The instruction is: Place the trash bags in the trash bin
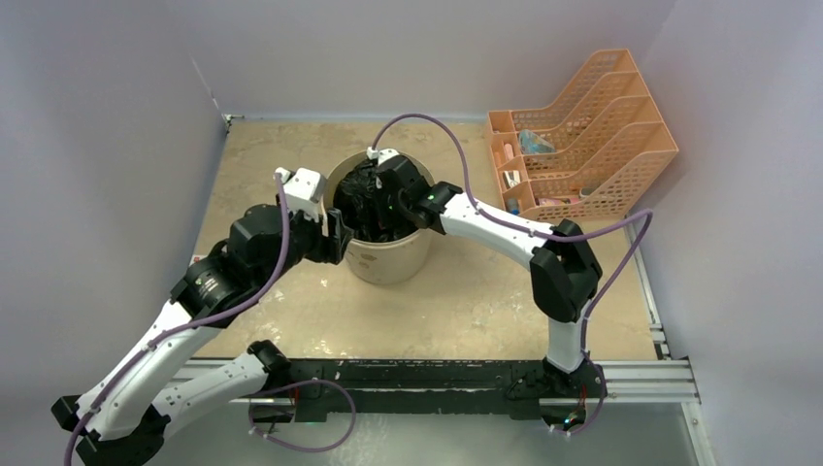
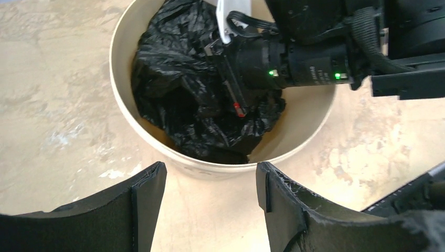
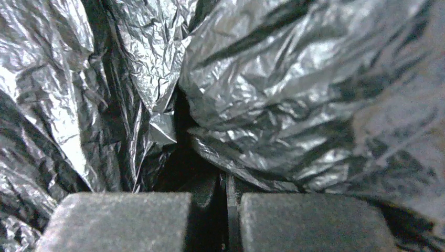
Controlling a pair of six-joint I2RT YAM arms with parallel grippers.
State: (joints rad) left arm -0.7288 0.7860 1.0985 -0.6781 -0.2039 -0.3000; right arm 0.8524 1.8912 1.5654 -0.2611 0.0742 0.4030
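The cream trash bin (image 1: 390,264) stands upright in the middle of the table. A crumpled black trash bag (image 1: 361,206) fills its inside. My right gripper (image 1: 380,216) reaches down into the bin from the right, its tips buried in the bag. In the right wrist view its jaws (image 3: 226,181) are nearly together with a fold of the bag (image 3: 273,89) at the tips. My left gripper (image 1: 338,236) is open and empty, just outside the bin's left wall. In the left wrist view it (image 2: 210,173) faces the bin rim (image 2: 123,105) and the bag (image 2: 173,89).
An orange mesh desk organiser (image 1: 582,136) with small items stands at the back right. Grey walls close in the table on the left, back and right. A metal rail (image 1: 641,381) runs along the near edge.
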